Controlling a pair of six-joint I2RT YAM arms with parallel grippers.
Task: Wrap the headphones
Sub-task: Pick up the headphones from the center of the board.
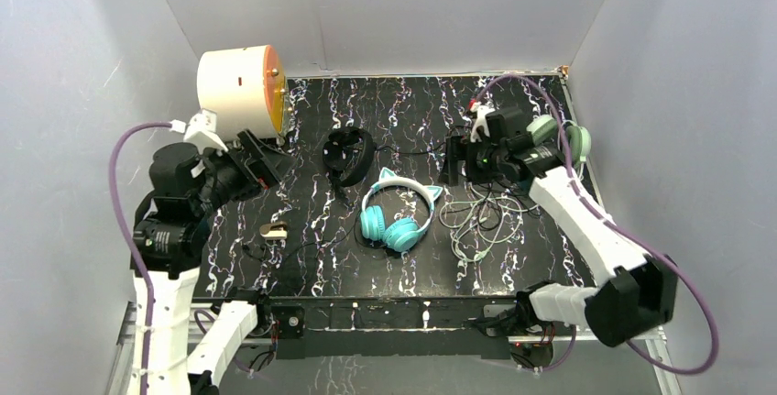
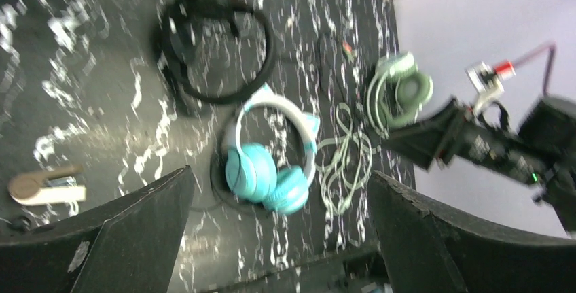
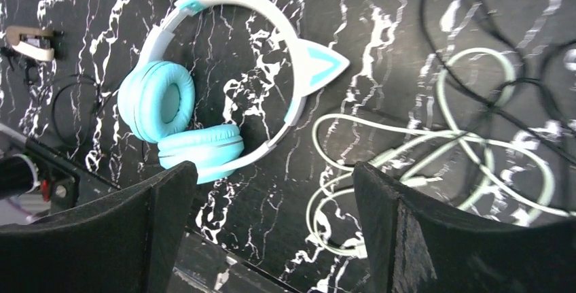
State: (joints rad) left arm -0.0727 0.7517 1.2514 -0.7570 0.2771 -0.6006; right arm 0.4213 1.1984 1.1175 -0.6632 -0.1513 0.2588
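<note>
The teal headphones [image 1: 396, 216] with a white cat-ear band lie flat mid-table, also in the left wrist view [image 2: 268, 177] and the right wrist view [image 3: 176, 116]. The black headphones [image 1: 348, 157] [image 2: 210, 48] lie behind them. The sage-green headphones [image 1: 561, 138] [image 2: 401, 89] sit at the right edge, partly hidden by the right arm; their light cable [image 1: 476, 221] [image 3: 435, 143] sprawls loose beside the teal pair. My left gripper [image 1: 264, 161] [image 2: 280, 184] hovers open at the left, holding nothing. My right gripper [image 1: 455, 161] [image 3: 275, 170] hangs open above the cable and the teal pair, holding nothing.
A cream cylinder with an orange face [image 1: 240, 83] stands at the back left. A small tan and white piece [image 1: 273, 228] [image 2: 44, 187] lies front left with a thin black cable [image 1: 275, 253] near it. Grey walls close in on three sides.
</note>
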